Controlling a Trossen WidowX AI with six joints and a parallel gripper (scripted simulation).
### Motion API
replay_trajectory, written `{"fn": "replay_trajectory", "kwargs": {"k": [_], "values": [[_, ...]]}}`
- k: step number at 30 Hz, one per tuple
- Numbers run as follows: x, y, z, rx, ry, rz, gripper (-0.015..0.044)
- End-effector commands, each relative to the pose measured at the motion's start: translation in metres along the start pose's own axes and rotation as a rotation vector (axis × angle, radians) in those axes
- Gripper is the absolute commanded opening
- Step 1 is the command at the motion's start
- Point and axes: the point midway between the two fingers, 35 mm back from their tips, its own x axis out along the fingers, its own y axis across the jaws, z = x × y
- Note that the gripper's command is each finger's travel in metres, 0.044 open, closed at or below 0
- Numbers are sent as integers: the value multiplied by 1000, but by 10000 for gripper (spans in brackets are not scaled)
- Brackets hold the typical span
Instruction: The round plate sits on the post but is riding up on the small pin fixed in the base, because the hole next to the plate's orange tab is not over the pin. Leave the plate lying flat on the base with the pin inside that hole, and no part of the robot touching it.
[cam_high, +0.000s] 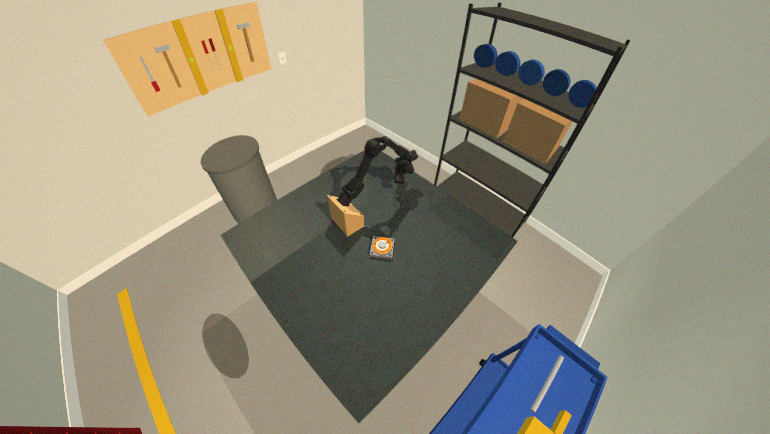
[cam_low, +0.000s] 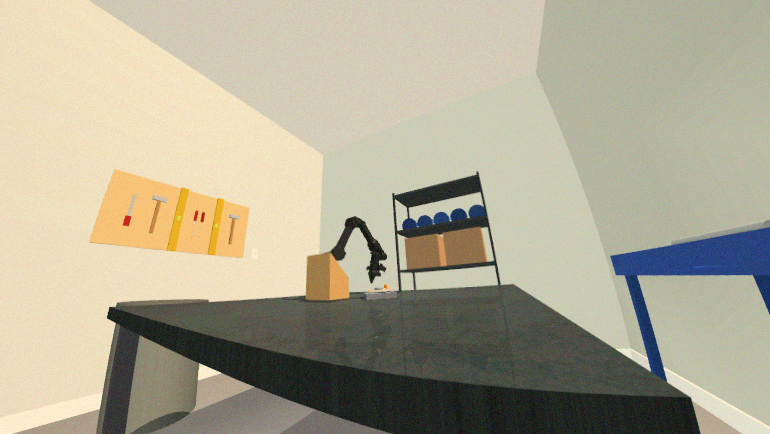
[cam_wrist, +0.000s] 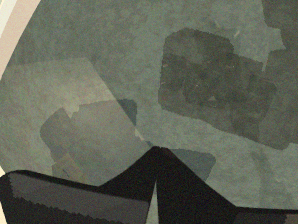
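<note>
The round orange and white plate sits around the post on the square grey base. The orange tab stands up at the plate's right side in the exterior view. The pin and the hole are too small to make out, and the plate's tilt cannot be told for sure. My gripper is shut and empty, pointing down. It is in the air above and behind the base, touching nothing. The wrist view shows neither the plate nor the base.
The arm rises from a wooden block close to the left of the base. The dark table carries both. A grey bin stands beyond the table's left edge, and a shelf rack behind it.
</note>
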Motion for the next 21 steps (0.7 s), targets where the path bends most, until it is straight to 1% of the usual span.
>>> {"fn": "replay_trajectory", "kwargs": {"k": [1,2,5,10,12,18,19,21], "values": [[-22,-48,38,53,-92,-69,0],[-27,-61,45,62,-109,-86,0],[-39,-77,57,67,-140,-103,0],[-60,-155,79,140,-178,-204,0],[-63,-166,80,149,-178,-216,0],[-89,-259,77,259,-176,-298,0],[-90,-262,76,263,-175,-300,0],[-96,-284,70,300,-171,-312,0]]}}
